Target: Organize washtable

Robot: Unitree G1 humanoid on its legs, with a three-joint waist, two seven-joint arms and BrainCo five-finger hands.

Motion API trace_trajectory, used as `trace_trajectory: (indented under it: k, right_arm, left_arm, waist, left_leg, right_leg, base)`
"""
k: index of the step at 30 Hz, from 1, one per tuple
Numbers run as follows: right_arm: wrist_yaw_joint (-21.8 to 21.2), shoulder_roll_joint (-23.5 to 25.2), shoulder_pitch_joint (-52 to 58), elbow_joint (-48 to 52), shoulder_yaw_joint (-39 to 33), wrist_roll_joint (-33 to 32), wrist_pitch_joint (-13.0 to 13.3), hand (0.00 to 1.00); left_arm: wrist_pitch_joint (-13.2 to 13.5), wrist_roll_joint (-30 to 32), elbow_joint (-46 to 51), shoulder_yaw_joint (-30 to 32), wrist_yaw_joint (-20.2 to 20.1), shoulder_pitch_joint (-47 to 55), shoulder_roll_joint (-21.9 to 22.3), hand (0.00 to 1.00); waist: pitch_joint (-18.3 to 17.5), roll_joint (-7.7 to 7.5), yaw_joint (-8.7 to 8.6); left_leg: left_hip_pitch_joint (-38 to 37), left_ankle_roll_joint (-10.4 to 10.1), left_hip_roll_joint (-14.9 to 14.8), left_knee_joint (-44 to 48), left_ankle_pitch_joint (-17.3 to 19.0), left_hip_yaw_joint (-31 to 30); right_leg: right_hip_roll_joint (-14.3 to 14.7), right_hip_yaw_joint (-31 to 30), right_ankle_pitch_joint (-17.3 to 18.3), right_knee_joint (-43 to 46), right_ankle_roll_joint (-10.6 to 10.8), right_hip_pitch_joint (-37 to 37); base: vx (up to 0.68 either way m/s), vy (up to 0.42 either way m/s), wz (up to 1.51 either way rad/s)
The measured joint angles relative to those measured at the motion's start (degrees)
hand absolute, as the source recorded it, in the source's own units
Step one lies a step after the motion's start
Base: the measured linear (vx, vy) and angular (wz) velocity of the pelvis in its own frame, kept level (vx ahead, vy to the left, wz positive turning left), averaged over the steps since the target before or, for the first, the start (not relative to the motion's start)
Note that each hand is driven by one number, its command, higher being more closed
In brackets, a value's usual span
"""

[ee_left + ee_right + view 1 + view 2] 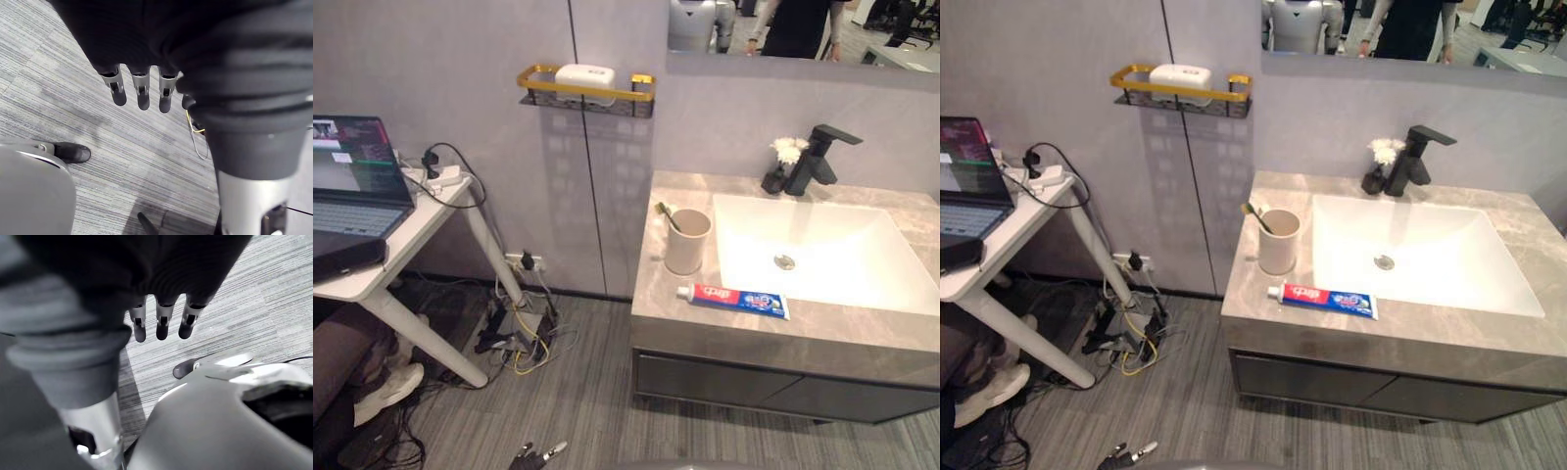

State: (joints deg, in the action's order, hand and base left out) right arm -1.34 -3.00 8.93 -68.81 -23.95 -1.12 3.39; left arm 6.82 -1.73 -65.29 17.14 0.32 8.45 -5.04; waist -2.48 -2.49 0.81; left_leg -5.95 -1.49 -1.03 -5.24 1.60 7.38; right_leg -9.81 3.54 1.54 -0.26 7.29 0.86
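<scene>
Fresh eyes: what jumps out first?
A red-white-blue toothpaste tube lies on the grey counter in front of the white basin, beside a beige cup holding a toothbrush. On the wall, a gold shelf carries a white box. The left hand and right hand hang open over the floor.

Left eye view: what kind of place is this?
Probably a bathroom mock-up in an office: a sink with a tap, a cup and toothpaste beside it, but also a laptop.

laptop point(352, 162) cropped (left edge), toothbrush point(664, 213) mostly hidden
</scene>
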Motion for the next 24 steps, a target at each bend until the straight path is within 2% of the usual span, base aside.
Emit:
trace_trajectory:
  k: [3,4,5,6,8,9,10,11,14,15,16,17,20,21,24]
  right_arm:
    - [-0.03,0.0,-0.06,0.01,0.24,0.0,0.06,0.0]
    - [-0.03,0.04,-0.12,0.01,0.24,-0.01,0.07,0.0]
    - [-0.03,0.08,-0.43,0.03,0.23,-0.01,0.09,0.0]
    - [-0.03,0.07,-0.83,0.07,0.23,0.0,0.12,0.0]
    - [0.01,-0.21,-1.76,0.76,0.33,-0.01,0.2,0.0]
    - [0.09,-0.64,-3.06,0.88,0.94,-0.02,0.2,0.0]
    - [0.11,-0.9,-3.41,0.99,1.66,-0.02,0.2,0.0]
    - [0.13,-1.19,-4.56,1.17,2.28,-0.03,0.19,0.0]
    - [0.18,-1.22,-4.34,1.31,3.89,-0.18,0.05,0.0]
    - [0.13,-1.65,-4.35,1.31,4.9,-0.09,0.05,0.0]
    - [0.07,-1.68,-4.2,1.52,5.8,0.09,0.18,0.0]
    - [0.09,-1.76,-4.0,1.65,7.07,0.38,0.24,0.0]
    - [0.21,-2.18,-4.91,2.48,9.77,0.96,0.56,0.0]
    - [0.21,-2.19,-5.18,2.7,10.8,1.01,0.73,0.0]
    - [1.32,-2.98,-6.44,2.88,13.95,1.01,1.31,0.0]
  left_arm:
    - [-0.01,0.02,-0.01,1.13,0.01,0.14,0.0,0.0]
    - [-0.01,0.02,0.01,1.46,0.09,0.32,-0.03,0.0]
    - [-0.02,0.03,0.01,1.95,0.22,0.63,-0.04,0.0]
    - [-0.03,0.03,0.01,2.52,0.35,0.63,-0.04,0.0]
    - [-0.07,0.05,0.02,3.25,1.15,0.9,0.3,0.0]
    - [-0.08,0.06,0.05,3.18,1.24,0.85,0.3,0.0]
    - [-0.08,0.07,0.27,3.18,1.27,0.35,0.27,0.0]
    - [-0.09,0.11,1.0,3.13,1.31,-0.35,0.17,0.0]
    - [-0.11,0.12,3.08,3.12,1.9,-0.49,0.0,0.0]
    - [-0.13,0.16,3.54,2.99,2.51,-0.45,-0.29,0.0]
    - [-0.09,0.18,4.84,2.12,2.91,-0.44,-0.74,0.0]
    - [-0.04,0.2,5.63,1.22,3.45,-0.53,-1.24,0.0]
    - [0.08,0.3,12.18,-1.43,5.2,-0.55,-0.75,0.0]
    - [0.08,0.44,14.42,-2.06,5.54,-0.6,-0.56,0.0]
    - [1.15,4.15,30.26,-4.96,8.92,-1.05,0.82,0.0]
  waist:
    - [0.69,-0.24,0.01]
    - [1.45,-0.45,0.16]
    - [2.35,-0.65,0.23]
    - [2.68,-0.16,0.31]
    - [3.65,0.09,0.33]
    - [4.02,0.73,0.23]
    - [4.33,1.19,0.22]
    - [6.25,1.16,0.23]
    - [7.22,1.49,0.44]
    - [7.13,1.5,0.97]
    - [6.82,1.07,1.94]
    - [6.55,0.68,2.65]
    - [5.19,1.47,3.31]
    - [5.38,1.89,3.28]
    - [5.56,4.58,3.38]
  left_leg:
    - [-0.79,-0.06,-0.04,0.08,0.05,0.5]
    - [-0.97,-0.03,-0.11,1.49,1.04,0.97]
    - [0.06,-0.03,-0.36,5.21,3.11,1.66]
    - [0.67,-0.02,-0.81,7.69,4.44,2.31]
    - [5.46,-0.05,-2.68,16.83,9.14,4.18]
    - [9.64,0.14,-4.23,22.28,11.71,4.79]
    - [11.04,0.14,-4.9,24.57,12.65,5.0]
    - [12.55,0.5,-5.79,27.27,13.83,5.36]
    - [14.14,1.25,-6.66,27.31,13.55,5.91]
    - [13.57,0.93,-7.25,27.01,13.35,5.88]
    - [12.86,0.22,-7.46,26.14,12.96,6.27]
    - [12.79,-0.38,-7.33,25.46,12.54,6.35]
    - [11.69,-2.38,-8.05,20.35,8.78,5.65]
    - [11.35,-2.73,-8.09,19.35,8.06,5.19]
    - [11.48,-4.42,-9.4,17.33,5.92,2.33]
  right_leg:
    - [0.02,-0.28,-0.02,0.01,0.02,0.66]
    - [0.02,-0.71,-0.02,0.1,0.02,1.18]
    - [-0.03,-1.66,-0.04,0.56,0.06,1.17]
    - [0.03,-2.39,-0.04,0.93,0.06,1.12]
    - [0.89,-4.92,-0.13,2.78,0.22,-1.57]
    - [1.89,-5.9,-0.21,4.2,0.35,-4.41]
    - [2.32,-6.4,-0.28,4.79,0.44,-5.27]
    - [2.8,-6.93,-0.39,5.24,0.55,-6.19]
    - [1.6,-3.65,0.24,6.69,-0.66,-6.57]
    - [1.52,-1.35,1.96,10.92,-2.14,-6.54]
    - [1.45,0.2,2.76,10.43,-1.64,-5.42]
    - [1.51,1.03,2.22,7.71,-0.04,-4.51]
    - [3.46,1.83,-1.18,1.12,-1.15,-2.84]
    - [3.83,2.34,-1.52,0.37,-1.46,-2.4]
    - [5.94,4.54,-1.92,-0.48,-2.05,-1.62]
  base:
    - [-0.01,-0.001,-0.04]
    - [-0.03,-0.001,-0.23]
    - [-0.04,0.003,-0.33]
    - [-0.06,0.001,-0.46]
    - [-0.11,0.014,-0.56]
    - [-0.12,0.029,-0.47]
    - [-0.14,0.038,-0.42]
    - [-0.1,0.041,-0.25]
    - [-0.04,0.057,0.01]
    - [0.05,-0.013,-0.07]
    - [0.08,-0.059,-0.12]
    - [0.06,-0.094,-0.14]
    - [0.08,-0.148,0.04]
    - [0.08,-0.132,0.24]
    - [0.02,-0.119,0.33]
